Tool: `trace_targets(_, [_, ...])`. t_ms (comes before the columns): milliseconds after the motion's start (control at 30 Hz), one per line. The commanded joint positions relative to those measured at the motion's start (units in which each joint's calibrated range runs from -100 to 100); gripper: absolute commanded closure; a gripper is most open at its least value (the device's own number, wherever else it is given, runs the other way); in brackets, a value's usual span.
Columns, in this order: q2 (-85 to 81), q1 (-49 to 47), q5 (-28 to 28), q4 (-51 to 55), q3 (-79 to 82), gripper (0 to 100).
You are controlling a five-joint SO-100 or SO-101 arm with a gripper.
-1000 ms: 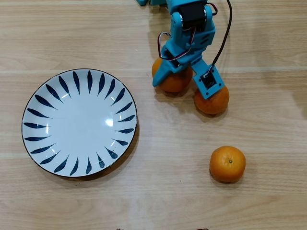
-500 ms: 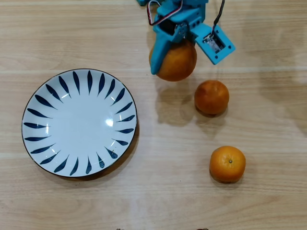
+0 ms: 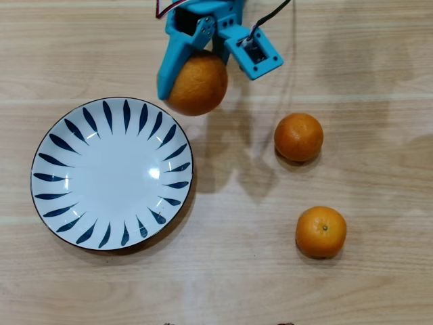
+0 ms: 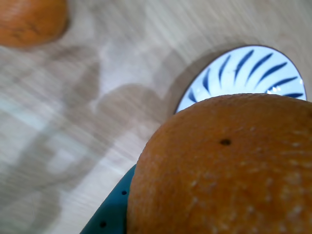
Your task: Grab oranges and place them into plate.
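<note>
The large orange is round, with no long axis to speak of; in the wrist view a small dark dimple on its skin faces the camera. The blue gripper has its jaws spread wide around it, clamped on the fruit. Just beyond the jaws sits the plate. Two small oranges lie well apart from the jaws, on the wooden table.

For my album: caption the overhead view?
Blue gripper holding big orange beside empty plate; two small oranges wait.
</note>
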Motion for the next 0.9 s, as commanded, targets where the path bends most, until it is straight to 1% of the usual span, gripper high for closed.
trace_targets(0, [7.7, 4.1, 1.6, -2.2, -13.6, 70])
trace_targets(167, [20.4, 8.6, 1.8, -2.3, -21.7, 70])
trace_targets(333, [29.1, 12.4, 1.5, -2.3, -22.1, 70])
trace_targets(533, [34.5, 13.5, 1.4, -2.6, -22.2, 70])
trace_targets(600, [35.0, 13.5, 1.3, -4.2, -22.1, 69])
trace_targets(633, [35.1, 13.5, 1.3, -4.5, -22.1, 68])
trace_targets(767, [34.8, 13.2, 0.2, -4.0, -22.1, 58])
trace_targets(867, [34.1, 12.8, 0.0, -3.3, -22.1, 59])
